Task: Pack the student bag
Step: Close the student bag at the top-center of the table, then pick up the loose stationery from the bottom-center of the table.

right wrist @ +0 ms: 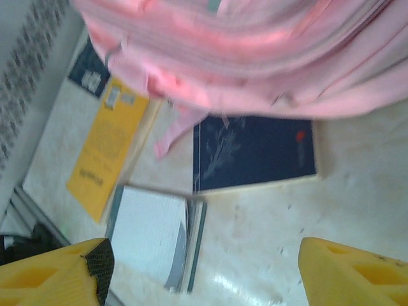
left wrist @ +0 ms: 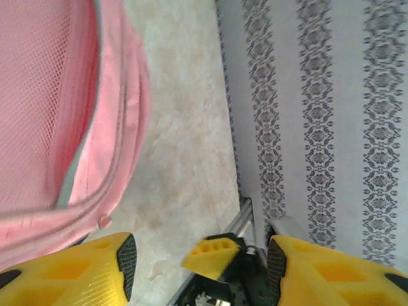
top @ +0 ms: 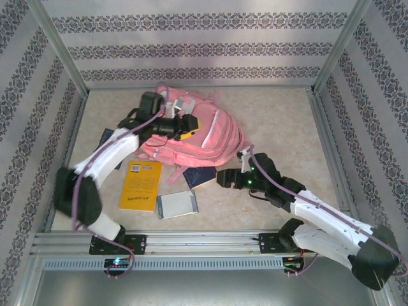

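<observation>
The student bag (top: 207,131), a big pink backpack with pale trim, lies at the middle back of the table. My left gripper (top: 186,134) hovers over its left part. In the left wrist view its yellow fingers (left wrist: 95,271) stand apart, so the left gripper (left wrist: 197,261) is open with bare table between the pads and the student bag (left wrist: 57,115) just to their left. My right gripper (top: 221,178) is held well above the table beside the bag's near edge. It is open (right wrist: 204,274) above the tabletop, facing a dark blue book (right wrist: 255,153) that lies partly under the student bag (right wrist: 255,51).
A yellow book (top: 140,185) and a white lined notebook (top: 177,204) lie in front of the bag, the dark blue book (top: 199,178) between them and my right gripper. Another dark book (top: 107,136) lies at the left. Patterned walls and metal rails enclose the table.
</observation>
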